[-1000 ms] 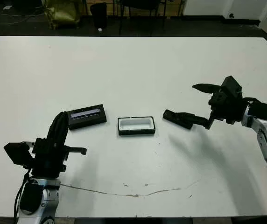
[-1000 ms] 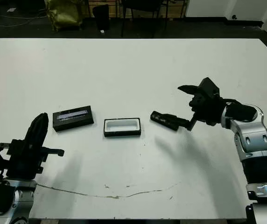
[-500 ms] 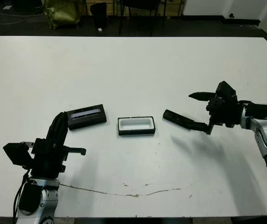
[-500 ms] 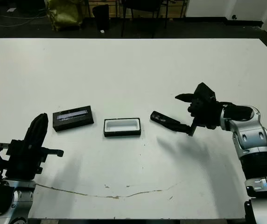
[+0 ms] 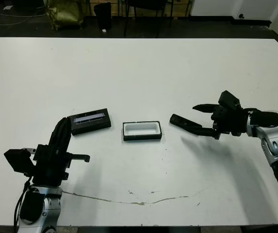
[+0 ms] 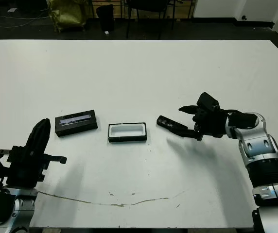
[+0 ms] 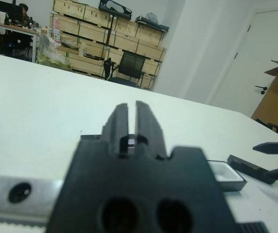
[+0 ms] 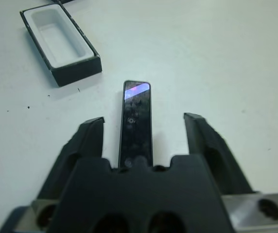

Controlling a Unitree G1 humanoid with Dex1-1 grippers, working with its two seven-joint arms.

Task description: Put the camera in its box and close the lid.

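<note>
Right gripper (image 8: 144, 127), fingers spread wide, straddles the camera (image 8: 137, 121) without touching it.

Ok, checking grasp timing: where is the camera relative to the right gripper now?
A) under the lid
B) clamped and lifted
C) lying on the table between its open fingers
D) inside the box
C: the camera lies flat on the table between the right gripper's spread fingers, with gaps on both sides.
</note>
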